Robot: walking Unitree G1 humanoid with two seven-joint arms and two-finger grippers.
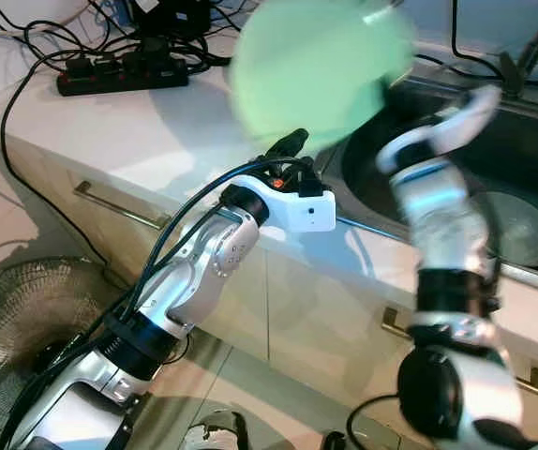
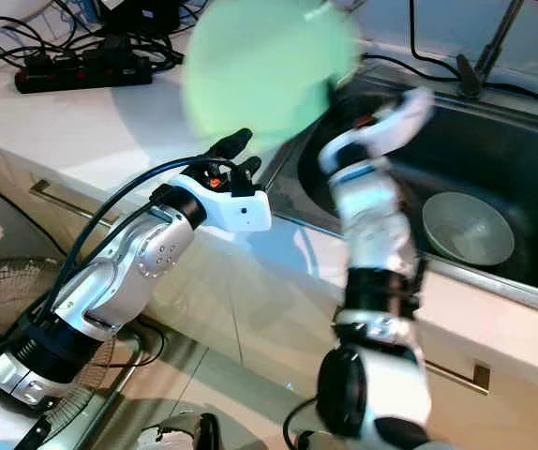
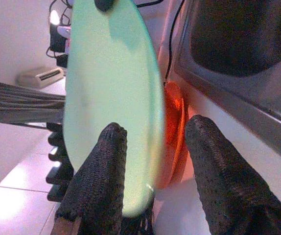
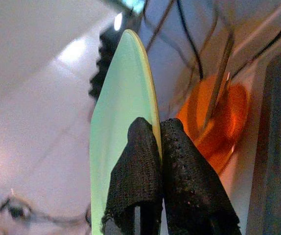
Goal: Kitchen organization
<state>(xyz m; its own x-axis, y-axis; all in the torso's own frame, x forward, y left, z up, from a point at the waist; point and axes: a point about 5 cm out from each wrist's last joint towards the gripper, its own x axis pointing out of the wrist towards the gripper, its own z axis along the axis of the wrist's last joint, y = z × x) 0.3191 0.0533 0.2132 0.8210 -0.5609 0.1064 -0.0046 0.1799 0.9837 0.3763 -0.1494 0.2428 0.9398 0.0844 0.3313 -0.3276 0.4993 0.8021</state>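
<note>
Green plate (image 1: 321, 75) blurred, held above the counter (image 1: 156, 141) edge at 12 o'clock, rim clamped by right gripper (image 4: 155, 147), left gripper (image 3: 152, 161) fingers spread around its lower rim, orange item (image 3: 172, 132) partly hidden behind.

Power strip (image 1: 122, 75) (cables), floor fan (image 1: 27, 319)

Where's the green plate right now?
The green plate is up in the air over the counter, at the sink's left edge. The right claw pinches its rim, with the left claw open around its lower edge.
</note>
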